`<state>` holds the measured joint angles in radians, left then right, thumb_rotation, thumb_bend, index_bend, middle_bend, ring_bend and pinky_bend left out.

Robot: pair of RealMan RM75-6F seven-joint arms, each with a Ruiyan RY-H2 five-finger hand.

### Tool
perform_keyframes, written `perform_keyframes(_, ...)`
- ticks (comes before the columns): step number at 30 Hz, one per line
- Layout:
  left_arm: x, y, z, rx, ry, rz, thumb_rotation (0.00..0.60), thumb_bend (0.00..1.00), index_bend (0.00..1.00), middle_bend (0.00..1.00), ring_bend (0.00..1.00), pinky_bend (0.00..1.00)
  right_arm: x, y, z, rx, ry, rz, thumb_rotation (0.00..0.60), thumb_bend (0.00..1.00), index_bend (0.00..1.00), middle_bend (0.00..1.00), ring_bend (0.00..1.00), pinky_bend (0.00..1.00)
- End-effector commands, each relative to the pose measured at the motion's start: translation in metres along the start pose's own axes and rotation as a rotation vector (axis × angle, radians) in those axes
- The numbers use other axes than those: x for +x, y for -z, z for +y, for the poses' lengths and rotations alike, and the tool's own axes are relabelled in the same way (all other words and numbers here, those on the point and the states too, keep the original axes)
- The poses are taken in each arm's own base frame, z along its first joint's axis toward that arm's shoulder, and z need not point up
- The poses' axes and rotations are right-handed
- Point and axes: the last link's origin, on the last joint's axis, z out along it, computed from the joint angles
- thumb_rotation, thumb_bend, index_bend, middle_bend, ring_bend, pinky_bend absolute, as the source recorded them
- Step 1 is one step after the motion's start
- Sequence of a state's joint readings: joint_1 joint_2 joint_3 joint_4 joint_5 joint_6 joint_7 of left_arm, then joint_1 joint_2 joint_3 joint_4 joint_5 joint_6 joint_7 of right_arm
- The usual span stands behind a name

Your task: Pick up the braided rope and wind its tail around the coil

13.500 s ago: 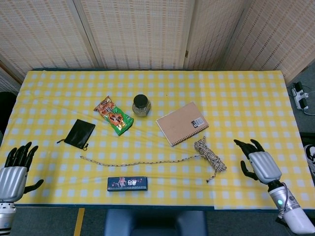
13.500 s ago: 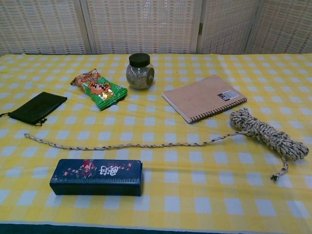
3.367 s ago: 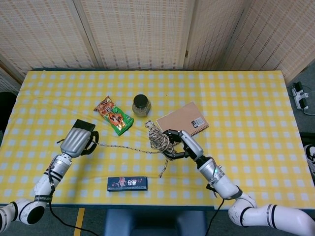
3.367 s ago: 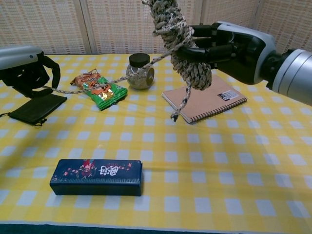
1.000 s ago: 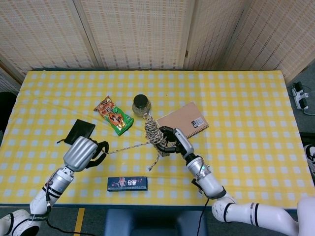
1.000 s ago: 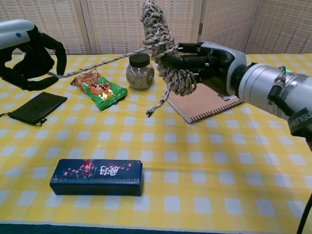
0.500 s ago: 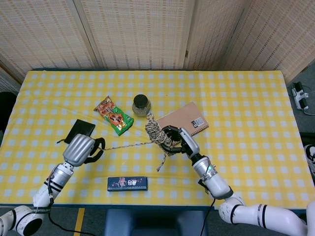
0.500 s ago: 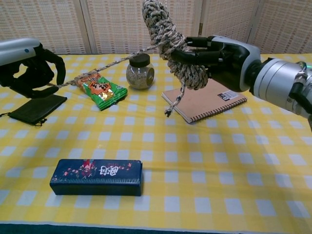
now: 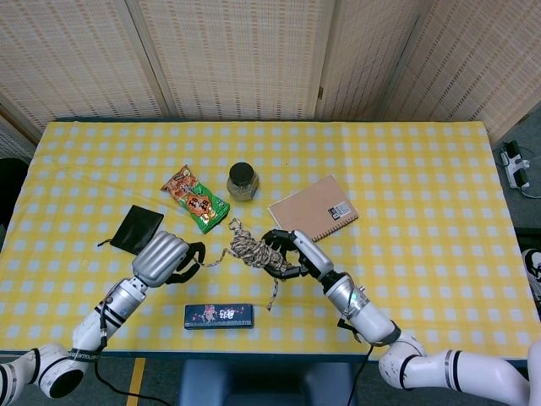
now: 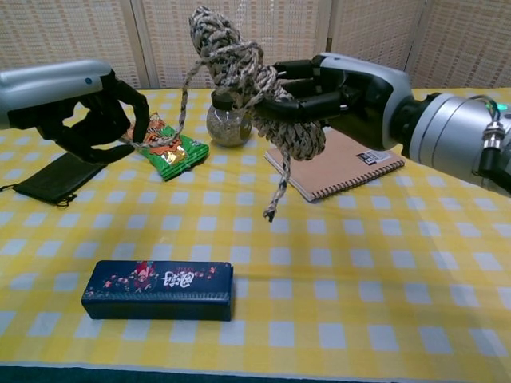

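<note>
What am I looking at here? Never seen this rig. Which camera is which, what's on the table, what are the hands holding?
It is a two-armed robot with humanlike hands, working at a table with a yellow checked cloth. One picture looks down from the robot's head; the other looks forward from its chest, low over the table.

The right hand holds the braided rope's coil up off the table. The left hand holds the rope's tail, which runs slack across to the coil. A short loose end hangs down from the coil.

Lying on the cloth: a black pouch, a green snack packet, a small glass jar with a dark lid, a brown spiral notebook, and a dark blue box near the front edge.
</note>
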<state>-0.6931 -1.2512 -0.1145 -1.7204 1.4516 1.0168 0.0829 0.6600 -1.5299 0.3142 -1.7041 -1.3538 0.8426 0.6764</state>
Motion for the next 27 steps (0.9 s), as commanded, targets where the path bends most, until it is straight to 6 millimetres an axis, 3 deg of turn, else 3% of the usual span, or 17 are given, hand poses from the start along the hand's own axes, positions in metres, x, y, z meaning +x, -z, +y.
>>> perform_keyframes(1, 0.004, -0.010, 0.008, -0.027, -0.008, -0.013, 0.600, 0.51, 0.64, 0.87, 0.82, 0.80, -0.005, 0.002, -0.007, 0.025, 0.055, -0.029, 0.600, 0.64, 0.89, 0.73, 0.77, 0.68)
perform_keyframes(6, 0.001, -0.015, 0.016, -0.054, -0.025, -0.023, 0.600, 0.51, 0.64, 0.87, 0.82, 0.80, -0.004, 0.004, -0.015, 0.063, 0.067, 0.017, 0.600, 0.64, 0.89, 0.73, 0.77, 0.68)
perform_keyframes(20, -0.010, -0.003, 0.027, -0.094, -0.077, -0.020, 0.600, 0.51, 0.64, 0.88, 0.82, 0.80, 0.005, -0.001, -0.025, 0.190, 0.116, 0.191, 0.600, 0.64, 0.89, 0.73, 0.77, 0.68)
perform_keyframes(27, -0.015, -0.001, 0.030, -0.103, -0.087, -0.034, 0.600, 0.51, 0.64, 0.88, 0.82, 0.80, 0.000, 0.002, -0.027, 0.210, 0.096, 0.155, 0.600, 0.64, 0.89, 0.73, 0.77, 0.68)
